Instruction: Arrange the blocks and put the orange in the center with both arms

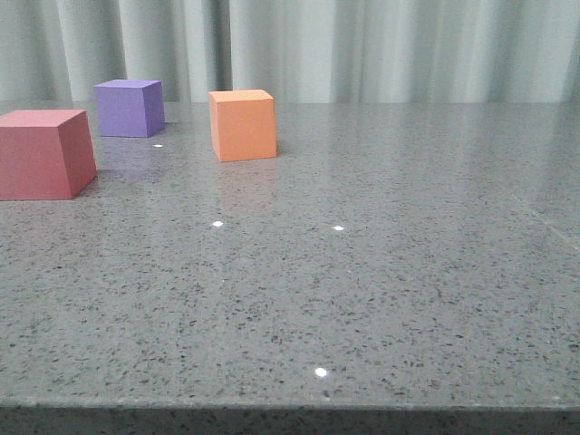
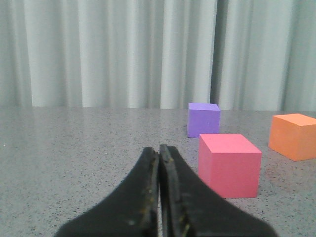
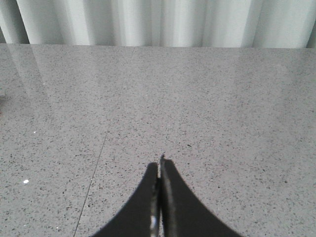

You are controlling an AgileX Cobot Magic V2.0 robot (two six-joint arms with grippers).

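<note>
The red cube (image 1: 43,154) is cut off by the front view's left edge. In each wrist view, the end effector's base runs off the bottom edge (image 2: 159,197) (image 3: 159,202).

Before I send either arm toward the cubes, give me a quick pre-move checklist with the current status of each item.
1. Left gripper empty, jaws shut: ok.
2. Right gripper empty, jaws shut: ok.
3. Jaws opened for a grasp: not ok.
4. Orange cube between the other two: not ok; it sits right of the purple cube and the red-pink cube.
5. All three cubes upright and apart: ok.
6. Cubes within the right arm's reach: cannot tell; none show in its wrist view.
</note>
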